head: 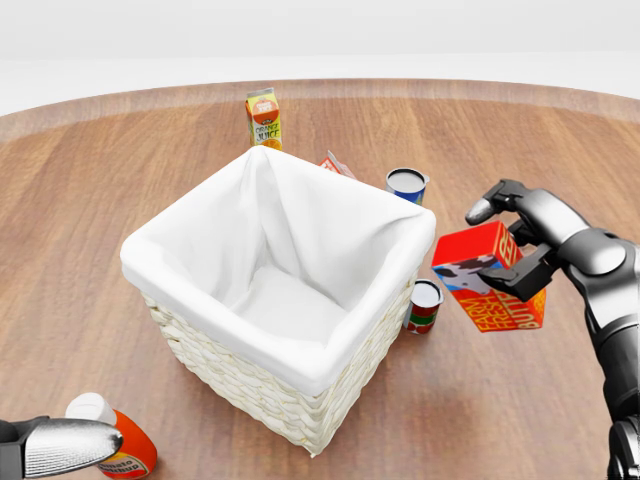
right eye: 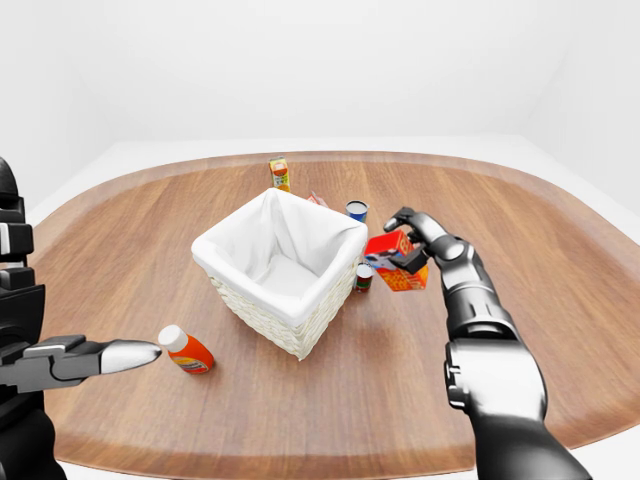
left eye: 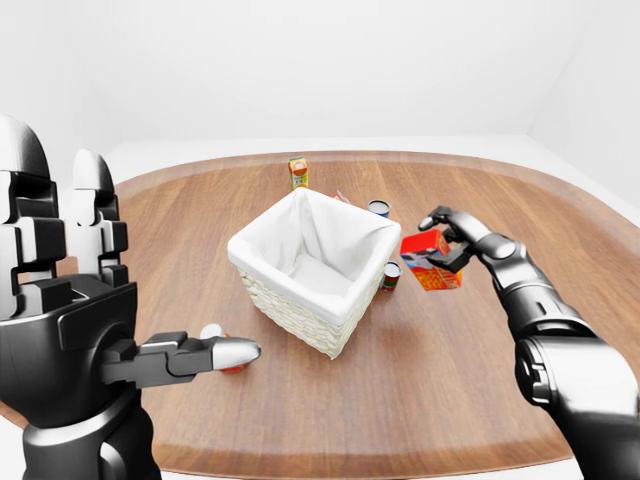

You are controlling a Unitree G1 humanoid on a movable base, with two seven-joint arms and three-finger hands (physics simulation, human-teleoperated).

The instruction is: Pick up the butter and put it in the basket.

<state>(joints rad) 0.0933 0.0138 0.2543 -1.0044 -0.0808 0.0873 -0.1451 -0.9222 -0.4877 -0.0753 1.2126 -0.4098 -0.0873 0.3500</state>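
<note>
The butter [head: 492,277], a red and orange carton with a cow picture on one face, is held tilted in the air by the right hand [head: 528,245], clear of the wooden table [head: 520,150] and just to the right of the basket [head: 270,300] in the head view. The fingers [head: 497,208] are closed round the carton: one is curled over its upper right edge and another is pressed across its right face, so that the box is gripped from above and from the side. Just below and to the left of these fingers a small can with a red and green label [head: 424,305] is seen standing on the table beside the basket wall, under the carton's left corner. To the left of the fingers, at about their height in the head view, a blue can [head: 406,184] is found, and near it a red packet [head: 337,165] is partly hidden behind the basket rim. An orange juice carton [head: 264,118] is placed upright beyond the basket's far corner. The basket itself is lined with white cloth and nothing is seen inside it. The left hand [left eye: 205,352] is kept low at the left, well apart from the butter, its fingers stretched out flat and nothing held in them; an orange bottle with a white cap [right eye: 185,350] is standing on the table just beyond its fingertips
</note>
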